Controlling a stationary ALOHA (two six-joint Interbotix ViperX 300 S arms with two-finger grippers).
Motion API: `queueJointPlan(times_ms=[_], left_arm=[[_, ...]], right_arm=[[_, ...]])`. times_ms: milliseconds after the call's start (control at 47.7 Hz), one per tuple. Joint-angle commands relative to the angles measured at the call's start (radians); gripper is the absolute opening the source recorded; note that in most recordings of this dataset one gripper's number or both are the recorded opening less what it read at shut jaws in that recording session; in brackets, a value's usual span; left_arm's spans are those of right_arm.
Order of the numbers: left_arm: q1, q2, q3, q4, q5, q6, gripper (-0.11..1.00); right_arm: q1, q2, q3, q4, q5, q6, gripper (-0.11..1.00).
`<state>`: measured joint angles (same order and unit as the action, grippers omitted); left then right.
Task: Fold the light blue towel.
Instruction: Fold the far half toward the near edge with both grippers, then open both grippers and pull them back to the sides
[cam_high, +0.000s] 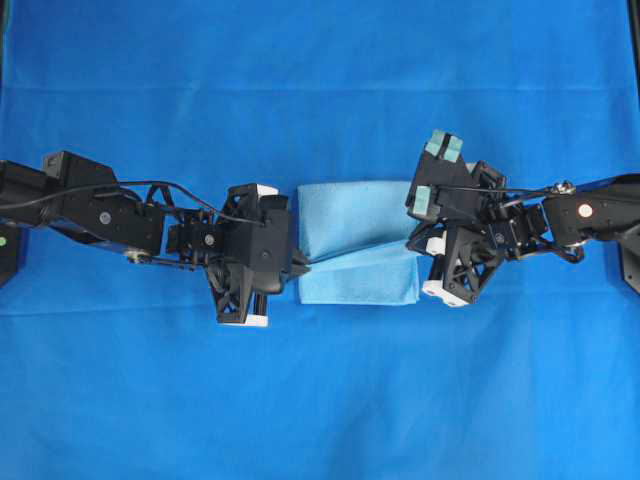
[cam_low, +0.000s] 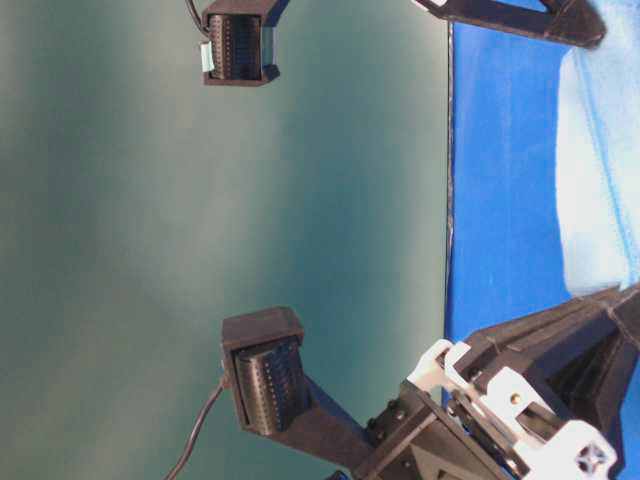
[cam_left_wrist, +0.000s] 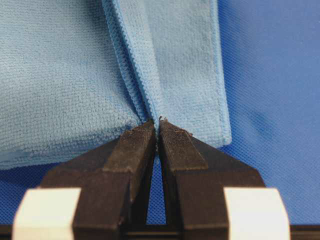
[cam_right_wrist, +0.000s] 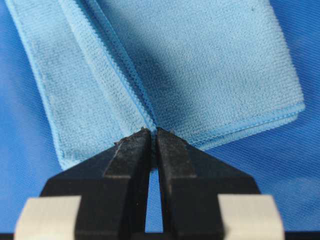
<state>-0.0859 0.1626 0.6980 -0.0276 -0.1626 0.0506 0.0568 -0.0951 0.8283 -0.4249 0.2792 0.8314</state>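
Towel (cam_high: 360, 240) lies mid-table on tablecloth (cam_high: 320, 400), partly folded, between both arms. Left gripper (cam_left_wrist: 159, 124) pinches stitched hem at towel's left edge, fingertips pressed together on cloth. Right gripper (cam_right_wrist: 154, 132) clamps hem at opposite edge, likewise closed on fabric. Upper layer is lifted between the two grips; lower layer rests flat. Table-level view shows towel (cam_low: 600, 150) at far right.

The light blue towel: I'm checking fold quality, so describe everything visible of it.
The light blue towel is pale, fuzzy microfibre with a thin stitched hem. It lies partly folded in layers on the darker blue tablecloth, between both arms. The left pincer and right pincer are each shut on a hemmed edge.
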Motion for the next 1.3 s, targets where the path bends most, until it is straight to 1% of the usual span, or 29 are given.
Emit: queueJointPlan(times_ms=[0,251,335,377,419,461,545,587,608,629,670,712,775,901,1048,1278], left_arm=[[-0.005,-0.014,-0.012,0.002,-0.006,0.0,0.02],[-0.005,-0.012,-0.021,0.0,-0.006,0.003,0.04],[-0.003,-0.012,-0.023,0.002,-0.006,0.003,0.13],[-0.003,-0.014,-0.023,0.0,-0.005,0.005,0.21],[-0.003,-0.018,-0.025,0.0,-0.006,0.005,0.28],[-0.003,-0.023,-0.025,0.0,-0.005,0.006,0.35],[-0.003,-0.037,-0.025,0.0,-0.002,0.015,0.51],[-0.003,-0.048,-0.023,0.0,0.003,0.017,0.57],[-0.003,-0.052,-0.023,0.0,0.005,0.018,0.58],[-0.005,-0.06,-0.021,0.0,0.006,0.018,0.6],[-0.003,-0.077,-0.02,0.002,0.012,0.02,0.63],[-0.003,-0.094,-0.017,0.0,0.021,0.02,0.64],[-0.003,-0.135,-0.011,0.0,0.048,0.02,0.63],[-0.005,-0.224,0.006,0.0,0.107,0.018,0.63],[-0.005,-0.347,0.043,0.002,0.135,0.018,0.63],[-0.002,-0.561,0.14,0.0,0.135,0.018,0.63]], right_arm=[[0.002,-0.005,-0.009,0.002,-0.006,0.0,0.04],[0.002,0.008,-0.014,0.003,-0.015,0.0,0.05],[0.006,0.006,-0.017,0.005,-0.028,0.0,0.05],[0.009,0.008,-0.02,0.005,-0.035,0.0,0.07],[0.015,0.008,-0.026,0.005,-0.038,0.0,0.16],[0.023,0.008,-0.032,0.005,-0.037,0.0,0.31],[0.038,0.006,-0.041,0.005,-0.028,0.0,0.55],[0.044,0.003,-0.048,0.005,-0.023,0.0,0.63],[0.046,0.002,-0.051,0.005,-0.023,0.0,0.66],[0.051,-0.002,-0.055,0.005,-0.02,0.0,0.66],[0.058,-0.008,-0.063,0.005,-0.018,0.0,0.62],[0.064,-0.015,-0.069,0.005,-0.015,0.0,0.59],[0.074,-0.032,-0.08,0.005,-0.005,0.0,0.6],[0.097,-0.087,-0.101,0.003,0.054,-0.002,0.6],[0.103,-0.176,-0.11,-0.006,0.132,-0.011,0.6],[0.103,-0.376,-0.071,-0.094,0.198,-0.014,0.6]])
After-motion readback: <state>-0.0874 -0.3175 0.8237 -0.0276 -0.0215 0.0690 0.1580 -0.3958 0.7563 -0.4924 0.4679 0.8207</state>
